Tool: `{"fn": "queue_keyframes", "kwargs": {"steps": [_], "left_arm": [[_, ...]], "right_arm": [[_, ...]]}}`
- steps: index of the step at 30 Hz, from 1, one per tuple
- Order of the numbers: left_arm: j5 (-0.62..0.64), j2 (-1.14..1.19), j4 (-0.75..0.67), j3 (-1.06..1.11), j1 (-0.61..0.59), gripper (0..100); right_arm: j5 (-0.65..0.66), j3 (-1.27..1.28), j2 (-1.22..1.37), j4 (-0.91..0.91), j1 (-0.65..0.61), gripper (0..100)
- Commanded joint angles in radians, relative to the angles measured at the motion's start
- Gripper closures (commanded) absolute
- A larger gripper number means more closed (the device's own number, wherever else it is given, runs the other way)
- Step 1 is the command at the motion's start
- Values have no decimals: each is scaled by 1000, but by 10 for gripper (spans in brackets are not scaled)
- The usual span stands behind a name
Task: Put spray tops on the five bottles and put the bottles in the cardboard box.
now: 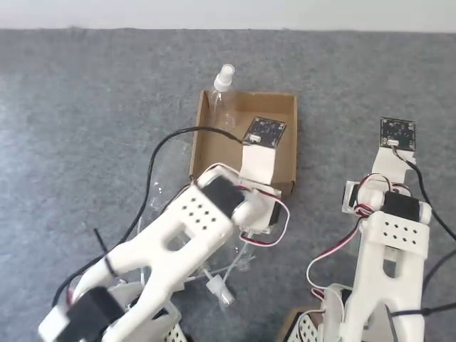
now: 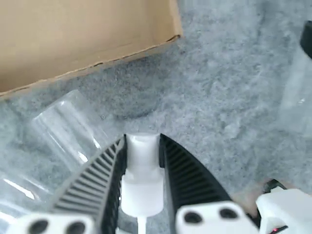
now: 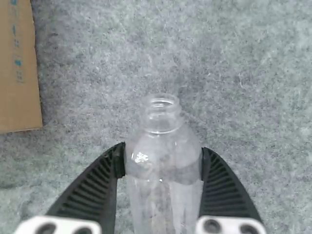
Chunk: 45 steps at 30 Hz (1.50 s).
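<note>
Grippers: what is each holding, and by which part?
Left gripper: white spray top, clamped by its sides. Right gripper: uncapped clear bottle, gripped across the body just below the shoulder.

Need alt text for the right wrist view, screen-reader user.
The right gripper is shut on a clear plastic bottle with an open, uncapped neck, one black ribbed finger on each side. Beneath is grey carpet, with a strip of the cardboard box at the picture's edge.
</note>
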Motion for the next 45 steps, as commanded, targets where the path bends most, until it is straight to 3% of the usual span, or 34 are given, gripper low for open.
{"fn": "queue_keyframes", "kwargs": {"steps": [1,10,27,36,45], "left_arm": [[-32,-160,-74,45,-11,988],[-32,-405,-169,179,-138,988],[-34,-784,-183,317,-149,988],[-32,-934,-313,420,-354,988],[-32,-1186,-339,509,-374,988]], "right_arm": [[-6,-12,-42,-19,15,898],[-6,-12,-42,-19,13,898],[-5,-12,-42,-19,7,898],[-3,-18,-44,-19,4,898],[-3,46,-209,-19,-64,898]]}}
